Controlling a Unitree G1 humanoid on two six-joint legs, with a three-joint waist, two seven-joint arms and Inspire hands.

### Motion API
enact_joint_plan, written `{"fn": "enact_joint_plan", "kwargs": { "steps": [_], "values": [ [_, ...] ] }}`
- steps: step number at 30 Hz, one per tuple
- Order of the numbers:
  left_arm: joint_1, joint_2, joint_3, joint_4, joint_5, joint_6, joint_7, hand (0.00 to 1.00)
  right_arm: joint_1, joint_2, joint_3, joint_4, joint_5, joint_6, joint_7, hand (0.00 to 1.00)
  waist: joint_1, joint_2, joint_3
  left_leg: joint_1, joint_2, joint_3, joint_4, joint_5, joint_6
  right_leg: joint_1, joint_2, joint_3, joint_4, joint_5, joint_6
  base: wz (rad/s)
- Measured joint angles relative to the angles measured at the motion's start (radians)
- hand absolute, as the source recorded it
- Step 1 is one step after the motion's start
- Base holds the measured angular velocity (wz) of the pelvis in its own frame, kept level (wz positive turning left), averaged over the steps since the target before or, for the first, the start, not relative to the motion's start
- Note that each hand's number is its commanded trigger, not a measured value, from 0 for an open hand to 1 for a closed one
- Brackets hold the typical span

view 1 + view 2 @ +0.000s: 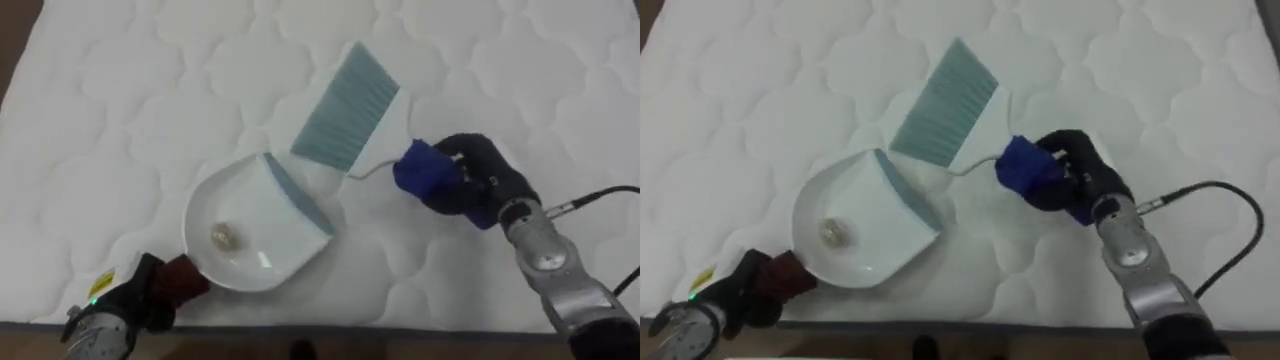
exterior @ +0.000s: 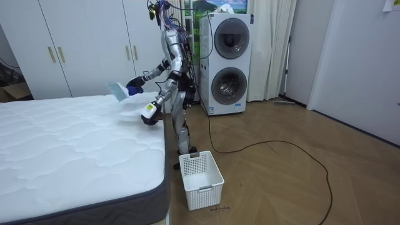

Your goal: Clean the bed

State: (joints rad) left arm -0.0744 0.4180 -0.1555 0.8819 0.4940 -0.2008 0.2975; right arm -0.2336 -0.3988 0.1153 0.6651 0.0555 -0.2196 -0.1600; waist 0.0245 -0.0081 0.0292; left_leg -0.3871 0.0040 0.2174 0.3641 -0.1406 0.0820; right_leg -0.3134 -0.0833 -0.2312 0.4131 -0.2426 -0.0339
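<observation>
My L hand (image 1: 140,298) was curled on the dustpan (image 1: 262,205) handle on the bed (image 1: 120,120), crumb (image 1: 222,236) inside it, & my R hand (image 1: 478,178) gripped the brush (image 1: 345,105) just past its lip, so I thought: keep it flat, sweep slow twd it.

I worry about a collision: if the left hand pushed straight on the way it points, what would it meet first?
Probably the mattress: the left hand aims its dustpan down at the bed, and the brush may hang higher.
</observation>
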Motion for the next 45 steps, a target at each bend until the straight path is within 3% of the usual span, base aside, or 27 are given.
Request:
{"fn": "enact_joint_plan", "kwargs": {
  "steps": [3, 7, 10, 16, 21, 27, 32, 36, 40, 45],
  "values": [
    [0.034, 0.000, 0.046, -0.071, 0.001, -0.002, 0.022, 1.00, 0.029, -0.005, -0.079, -0.001, 0.041, -0.001, -0.043, 0.00, -0.009, -0.010, -0.0068, 0.021, -0.002, 0.002, -0.013, 0.000, 0.000, 0.016, 0.000, 0.003, 0.000, 0.000, 0.000, 0.00],
    [0.069, -0.002, 0.059, -0.158, 0.002, -0.004, 0.030, 1.00, 0.059, -0.005, -0.116, -0.003, 0.063, -0.012, -0.104, 0.00, -0.023, -0.017, -0.0142, 0.075, -0.002, 0.003, -0.034, 0.000, -0.001, 0.075, 0.007, 0.006, -0.043, 0.005, 0.003, -0.01],
    [0.101, -0.010, 0.070, -0.227, 0.001, -0.019, 0.051, 1.00, 0.118, -0.002, -0.130, -0.016, 0.102, -0.042, -0.149, 0.00, -0.021, -0.023, -0.0276, 0.139, -0.003, 0.004, -0.071, 0.002, -0.006, 0.143, 0.018, 0.011, -0.097, 0.019, 0.006, -0.05],
    [0.156, -0.063, 0.076, -0.321, 0.001, -0.033, 0.088, 1.00, 0.221, 0.016, -0.141, -0.017, 0.101, -0.050, -0.210, 0.00, -0.021, -0.027, -0.0374, 0.247, -0.011, 0.003, -0.124, 0.000, -0.014, 0.252, 0.026, 0.014, -0.168, 0.031, 0.012, -0.01],
    [0.158, -0.096, 0.075, -0.365, -0.005, -0.033, 0.093, 1.00, 0.266, 0.035, -0.137, -0.087, 0.099, -0.050, -0.226, 0.00, -0.021, -0.027, -0.0368, 0.290, -0.013, 0.009, -0.141, -0.002, -0.020, 0.293, 0.031, 0.029, -0.184, 0.033, 0.014, -0.07],
    [0.150, -0.099, 0.074, -0.454, -0.011, -0.038, 0.122, 1.00, 0.274, 0.060, -0.135, -0.144, 0.092, -0.050, -0.225, 0.00, -0.028, -0.017, -0.0316, 0.335, -0.010, 0.012, -0.153, -0.011, -0.027, 0.342, 0.039, 0.035, -0.211, 0.041, 0.014, -0.02],
    [0.151, -0.109, 0.075, -0.487, -0.012, -0.038, 0.127, 1.00, 0.286, 0.060, -0.134, -0.197, 0.092, -0.045, -0.208, 0.00, -0.021, -0.002, -0.0228, 0.348, -0.011, 0.015, -0.163, -0.011, -0.027, 0.350, 0.041, 0.039, -0.211, 0.041, 0.014, -0.03],
    [0.151, -0.111, 0.075, -0.497, -0.012, -0.038, 0.132, 1.00, 0.287, 0.060, -0.117, -0.220, 0.091, -0.041, -0.207, 0.00, -0.017, 0.001, -0.0230, 0.357, -0.011, 0.015, -0.167, -0.011, -0.028, 0.364, 0.039, 0.037, -0.212, 0.041, 0.014, 0.00],
    [0.151, -0.111, 0.085, -0.528, -0.012, -0.038, 0.131, 1.00, 0.286, 0.060, -0.113, -0.254, 0.058, -0.041, -0.203, 0.00, -0.005, 0.002, -0.0232, 0.364, -0.013, 0.010, -0.169, -0.012, -0.028, 0.371, 0.042, 0.034, -0.212, 0.041, 0.014, 0.00],
    [0.153, -0.124, 0.102, -0.562, -0.010, -0.044, 0.126, 1.00, 0.281, 0.060, -0.098, -0.293, 0.022, -0.041, -0.196, 0.00, 0.037, 0.006, -0.0228, 0.357, -0.013, 0.002, -0.165, -0.012, -0.028, 0.370, 0.039, 0.027, -0.212, 0.041, 0.014, 0.03]
  ]
}}
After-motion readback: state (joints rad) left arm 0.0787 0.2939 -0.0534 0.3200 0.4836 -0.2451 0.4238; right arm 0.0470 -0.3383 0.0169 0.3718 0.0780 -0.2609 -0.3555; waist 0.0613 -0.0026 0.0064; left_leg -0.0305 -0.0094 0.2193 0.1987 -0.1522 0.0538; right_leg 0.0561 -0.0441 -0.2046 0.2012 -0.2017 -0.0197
